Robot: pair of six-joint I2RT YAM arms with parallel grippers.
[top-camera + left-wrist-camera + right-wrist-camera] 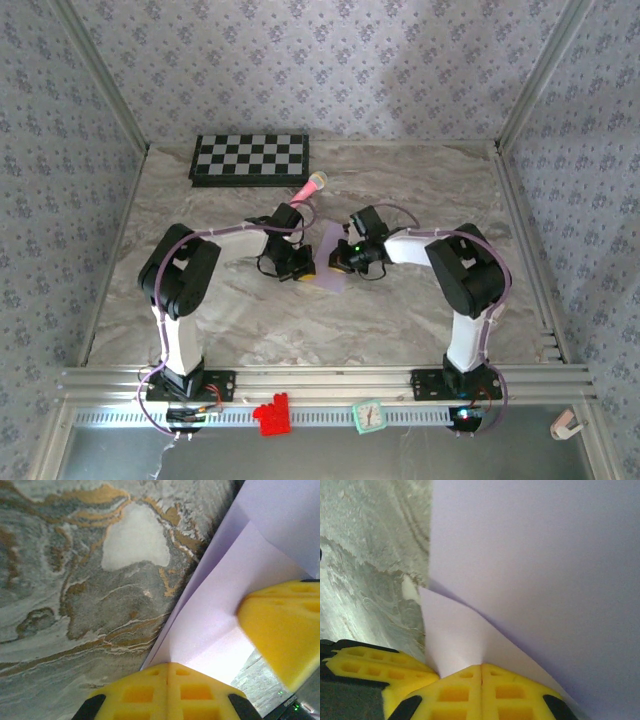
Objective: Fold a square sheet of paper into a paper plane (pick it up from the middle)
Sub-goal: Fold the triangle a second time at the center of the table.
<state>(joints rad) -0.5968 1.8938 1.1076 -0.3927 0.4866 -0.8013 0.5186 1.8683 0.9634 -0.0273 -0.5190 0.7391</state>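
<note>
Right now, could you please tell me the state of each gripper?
Left gripper: closed, pinching the paper.
Right gripper: closed, pinching the paper too.

A: Home, or lab?
B: Lab, a boxed-in robot test cell. Patterned wallpaper panels (330, 60) on three sides, set between bare aluminium posts (100, 75).
A: And the bench (400, 330)?
B: Marble-look top with a slotted metal rail (330, 382) along the near edge. Left arm (180, 290) and right arm (470, 290) bolted there, cables looped along both. Test props too: checkered board (250, 160) near the far left corner, red toy brick (272, 415) and small clock (369, 417) just below the rail.
</note>
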